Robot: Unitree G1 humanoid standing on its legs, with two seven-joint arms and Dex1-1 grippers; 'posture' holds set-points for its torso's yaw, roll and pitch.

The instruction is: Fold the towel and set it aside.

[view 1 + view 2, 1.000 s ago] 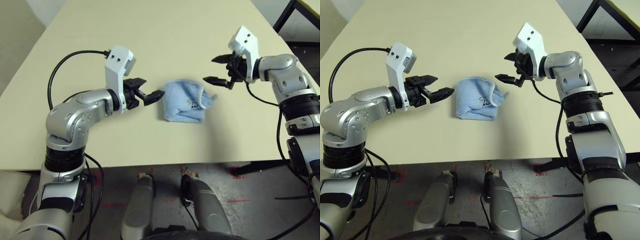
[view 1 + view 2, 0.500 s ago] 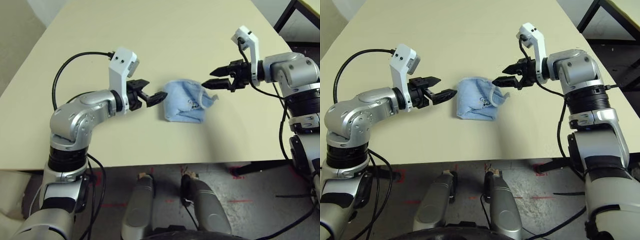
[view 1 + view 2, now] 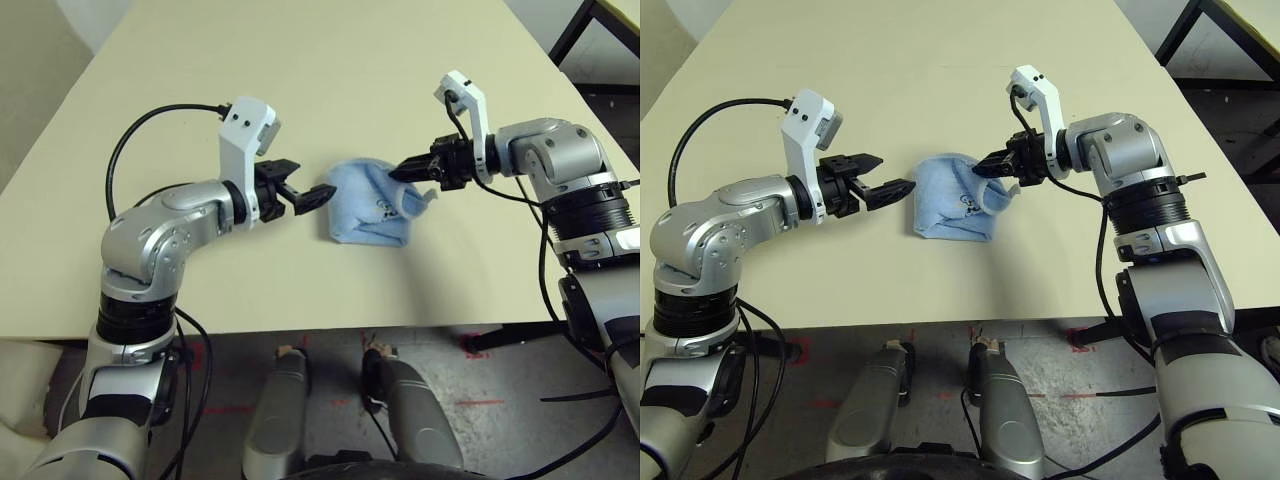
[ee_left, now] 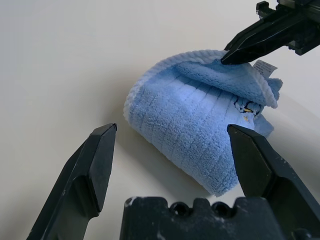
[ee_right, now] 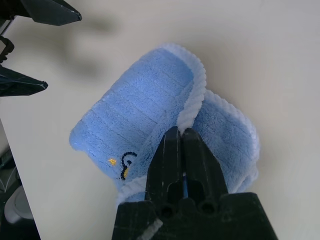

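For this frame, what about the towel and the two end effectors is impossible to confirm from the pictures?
- Towel label: its print is too small in the left wrist view.
- Embroidered motif: partly tucked under a fold in the right wrist view.
- Right end effector: fingers shut at the towel's white edging; whether cloth is pinched is hidden behind them.
- Left end effector: open beside the towel; the head views cannot settle contact.

— How's my left arm sitting?

— Elbow bent, forearm reaching toward the middle, left end effector [image 3: 305, 191] tilted slightly down with both fingers spread wide, holding nothing.

— And my right?

— It reaches in from the other side, wrist angled down; the right end effector [image 3: 985, 167] has its fingers pressed together, tips pinching the towel [image 3: 952, 205] edge.
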